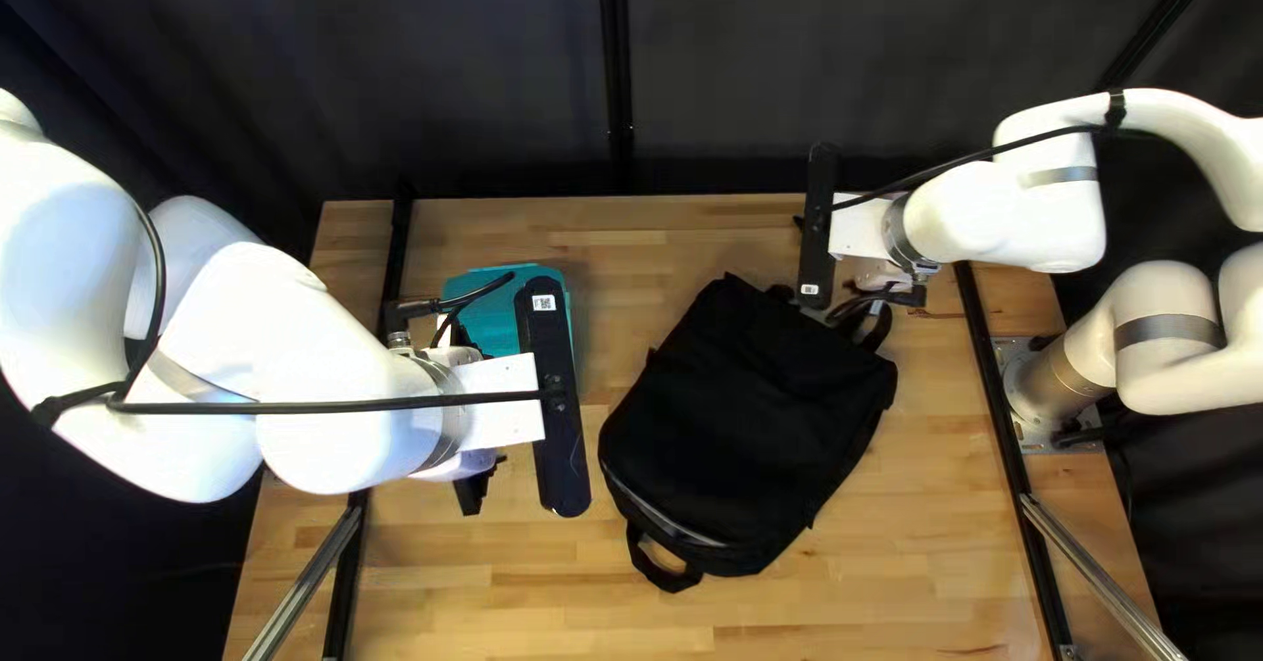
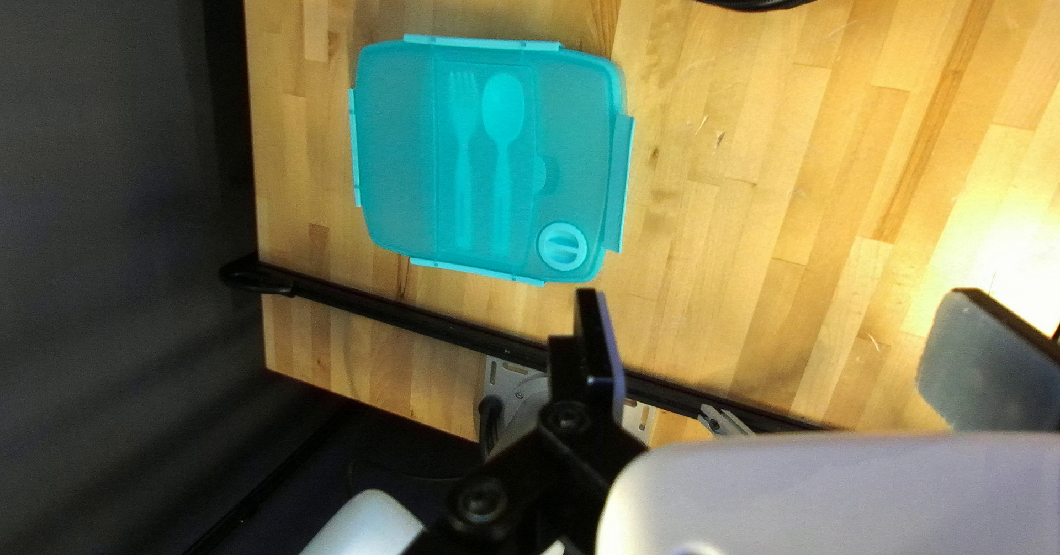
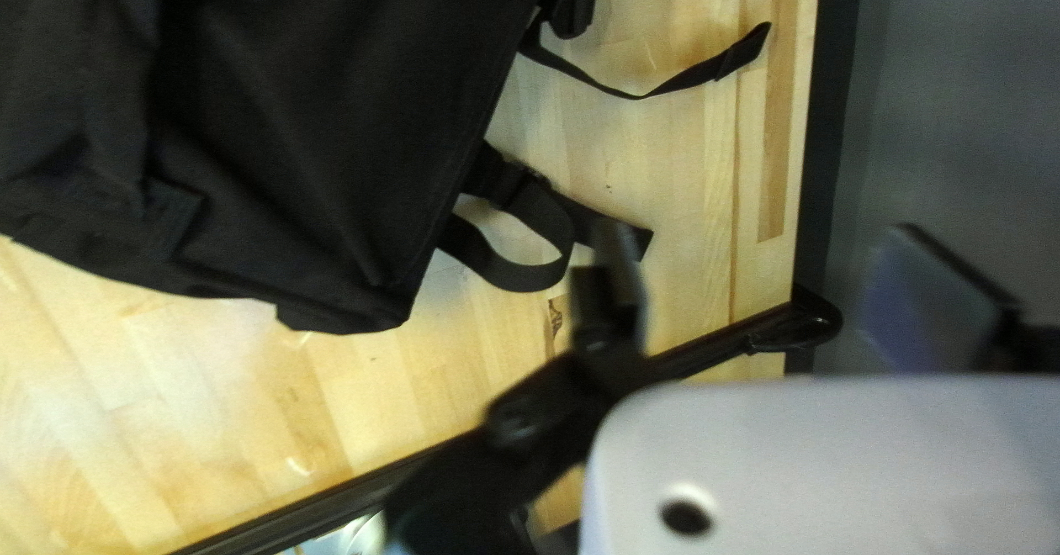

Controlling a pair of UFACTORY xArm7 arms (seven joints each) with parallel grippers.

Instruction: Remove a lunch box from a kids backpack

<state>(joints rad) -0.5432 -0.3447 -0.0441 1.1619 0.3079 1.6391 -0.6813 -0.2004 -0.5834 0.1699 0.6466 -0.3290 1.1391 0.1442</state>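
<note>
Tabletop: light wood (image 1: pixel 447 595) in glued strips, smooth with a bit of shine, grain and a few knots showing.
Metal bars: silvery straight lengths, one near left (image 1: pixel 305 582) and one near right (image 1: pixel 1099 582), both cut off at the near side.
Carry handle: black webbing loop (image 1: pixel 671 578) at the near end of the bag, lying on the wood.
Backpack: soft black fabric (image 1: pixel 750 424), kinda slouchy, a touch right of center. A curved zipper (image 1: pixel 665 514) runs by the handle. Folds are so dark I can't make out the inside.
Left gripper (image 1: pixel 471 490): jaws wide apart, nothing between them. Its arm blocks the near part of the lunch box from above.
Lunch box: on the wood, left of the backpack, out of it. Teal, rounded-corner rectangle (image 2: pixel 398 146), smooth see-through-ish lid, paler clips on the edges, round dial (image 2: pixel 562 246) at one corner. Fork (image 2: pixel 464 157) and spoon (image 2: pixel 504 124) shapes show, can't say if they're loose or molded. Contents are anyone's guess.
Straps: flat black webbing at the bag's far right, one looped (image 3: pixel 513 273), another stretched out (image 3: pixel 685 78).
Right gripper (image 1: pixel 874 273): beyond the straps, also spread wide and holding zip. Fingertips are hard to see from above.
Curtain: dark, loosely rippled cloth (image 1: pixel 447 96) behind the far edge.
</note>
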